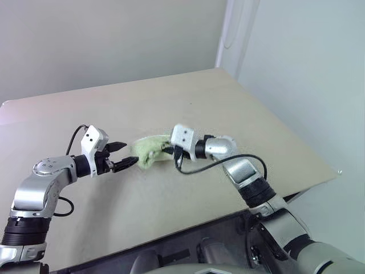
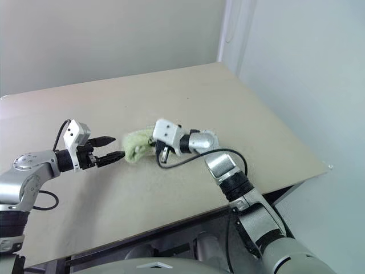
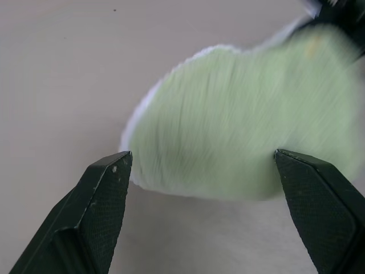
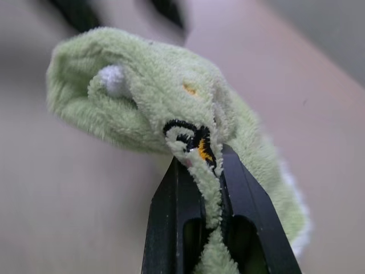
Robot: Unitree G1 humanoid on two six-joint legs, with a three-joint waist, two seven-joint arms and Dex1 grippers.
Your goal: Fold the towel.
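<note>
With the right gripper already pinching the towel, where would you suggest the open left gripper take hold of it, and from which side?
Probably the rounded free end of the towel, the one with white edging. It hangs toward the left gripper, whose open fingers already straddle it, so a straight approach from the robot's left should do. The right gripper is shut on the opposite end.

Soft even indoor light, faint shadows, towel (image 3: 239, 142) smeared by motion blur
</note>
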